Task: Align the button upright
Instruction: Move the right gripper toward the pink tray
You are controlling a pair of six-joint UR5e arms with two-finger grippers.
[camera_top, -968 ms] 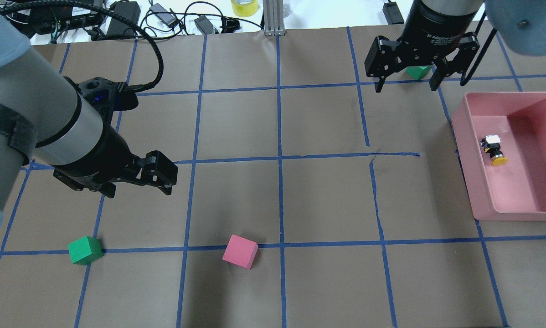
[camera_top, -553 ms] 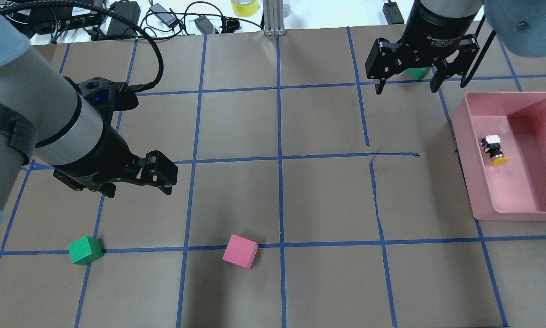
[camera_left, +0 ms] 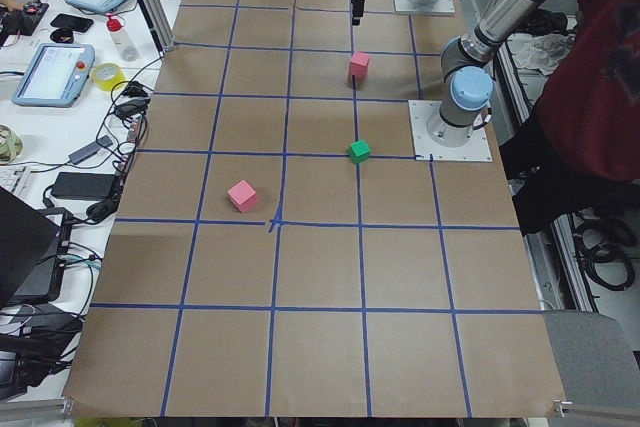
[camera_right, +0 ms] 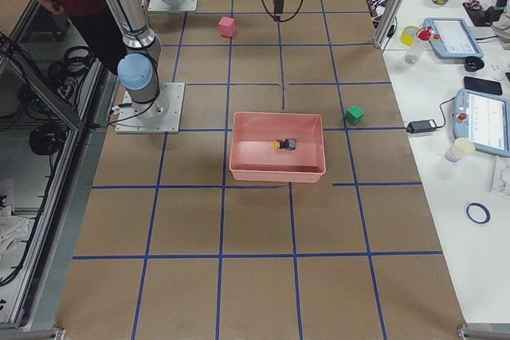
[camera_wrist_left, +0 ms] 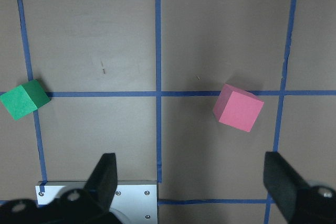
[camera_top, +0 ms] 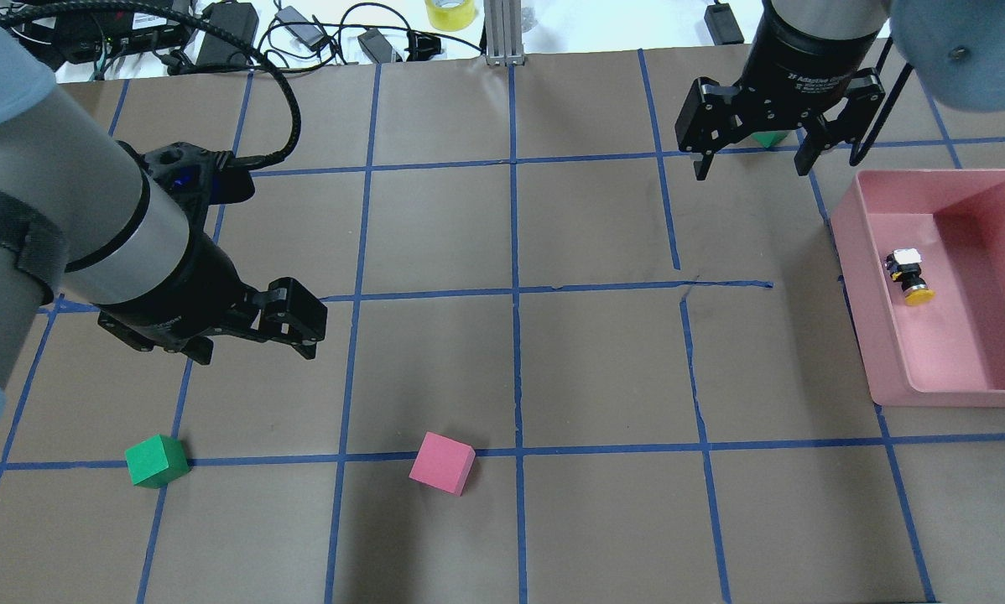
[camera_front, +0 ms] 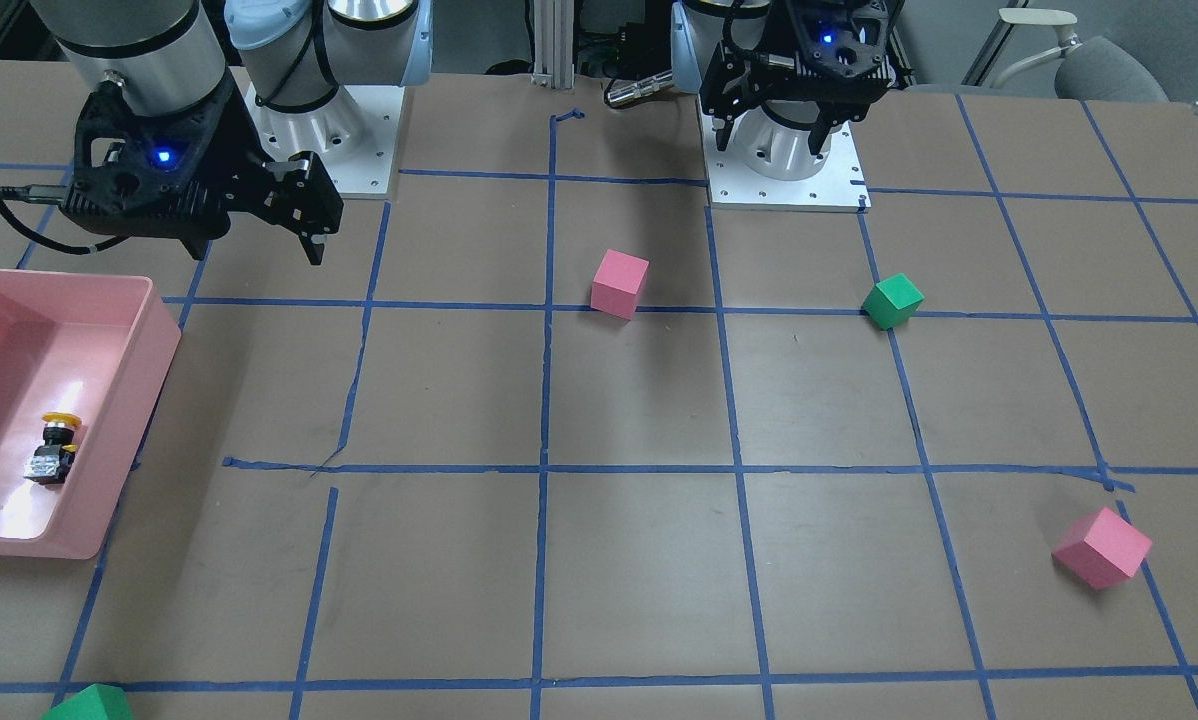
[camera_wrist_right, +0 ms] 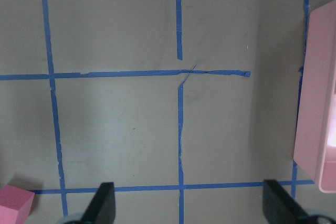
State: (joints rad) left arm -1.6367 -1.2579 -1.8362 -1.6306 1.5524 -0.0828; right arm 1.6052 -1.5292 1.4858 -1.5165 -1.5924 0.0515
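Lying on its side inside the pink bin (camera_top: 859, 289), the button (camera_top: 910, 275) sat well apart from the right gripper (camera_top: 752, 168), which hung released and empty over the worktop (camera_top: 586, 361) beside the bin.

Left gripper (camera_top: 255, 351) hangs over the table's (camera_top: 586, 369) left half, right gripper (camera_top: 752, 168) near its far edge. Both point down, jaws spread, empty.

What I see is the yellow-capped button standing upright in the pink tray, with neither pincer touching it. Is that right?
Not quite. The button is lying on its side, not standing upright: the overhead exterior view shows its cap pointing sideways along the floor of the pink tray. The rest holds: neither the left pincer nor the right pincer touches it.
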